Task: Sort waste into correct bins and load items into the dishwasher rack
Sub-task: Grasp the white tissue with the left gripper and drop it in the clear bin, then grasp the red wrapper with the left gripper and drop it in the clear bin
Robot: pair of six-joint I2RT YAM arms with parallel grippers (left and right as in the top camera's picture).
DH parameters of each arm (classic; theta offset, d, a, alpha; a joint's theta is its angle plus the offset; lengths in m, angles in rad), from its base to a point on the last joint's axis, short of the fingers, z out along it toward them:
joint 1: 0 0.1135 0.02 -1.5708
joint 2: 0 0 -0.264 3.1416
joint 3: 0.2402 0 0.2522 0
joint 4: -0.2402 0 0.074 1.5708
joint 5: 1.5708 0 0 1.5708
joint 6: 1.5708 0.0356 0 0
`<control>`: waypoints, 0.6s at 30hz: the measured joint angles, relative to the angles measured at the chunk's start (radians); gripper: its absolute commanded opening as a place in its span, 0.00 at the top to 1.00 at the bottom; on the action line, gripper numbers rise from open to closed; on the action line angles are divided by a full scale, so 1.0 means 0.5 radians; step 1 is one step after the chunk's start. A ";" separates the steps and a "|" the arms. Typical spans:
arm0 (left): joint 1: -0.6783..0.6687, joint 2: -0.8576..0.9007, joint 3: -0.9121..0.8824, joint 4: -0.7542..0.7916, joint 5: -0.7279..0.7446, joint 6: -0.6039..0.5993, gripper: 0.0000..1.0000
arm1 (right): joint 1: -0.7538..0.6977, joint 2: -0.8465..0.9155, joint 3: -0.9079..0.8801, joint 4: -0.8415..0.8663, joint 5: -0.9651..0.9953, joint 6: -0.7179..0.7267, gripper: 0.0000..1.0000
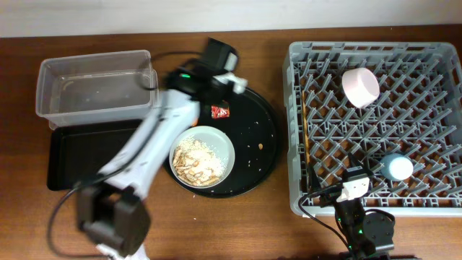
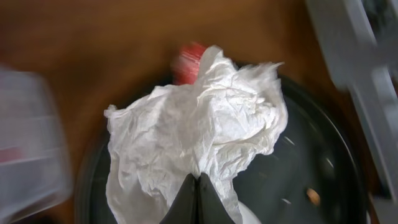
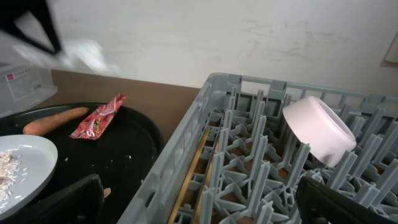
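Note:
My left gripper (image 2: 198, 186) is shut on the crumpled white napkin (image 2: 193, 130) and holds it above the far rim of the round black tray (image 1: 263, 115). The red wrapper (image 1: 220, 111) and the pale plate (image 1: 216, 141) with rice scraps (image 1: 196, 160) lie on that tray. The carrot stick (image 3: 56, 120) shows beside the wrapper (image 3: 98, 116) in the right wrist view. In the grey rack (image 1: 297, 87) are the white bowl (image 1: 359, 87), the light-blue cup (image 1: 397, 167) and the chopsticks (image 3: 193, 168). My right gripper (image 3: 205, 205) is open and empty over the rack's front left corner.
The clear tub (image 1: 94, 65) stands at the back left with the black rectangular tray (image 1: 79, 155) just in front of it. My left arm crosses the black tray's right end and passes just left of the plate. A small orange crumb (image 1: 260, 146) lies on the round tray.

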 measured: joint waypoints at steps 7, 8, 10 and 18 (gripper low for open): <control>0.912 -0.076 0.047 -0.050 -0.220 -0.174 0.38 | 0.000 0.000 0.000 0.000 -0.001 -0.001 0.02; 0.956 -0.006 0.045 -0.006 -0.222 -0.169 0.22 | 0.000 0.000 0.000 0.000 0.000 0.000 0.02; 0.968 0.074 0.036 0.021 -0.189 -0.171 0.18 | 0.000 0.000 0.000 0.000 0.000 0.002 0.02; 0.349 0.259 0.096 0.142 0.166 -0.015 0.28 | 0.000 0.000 0.000 0.000 -0.001 0.001 0.02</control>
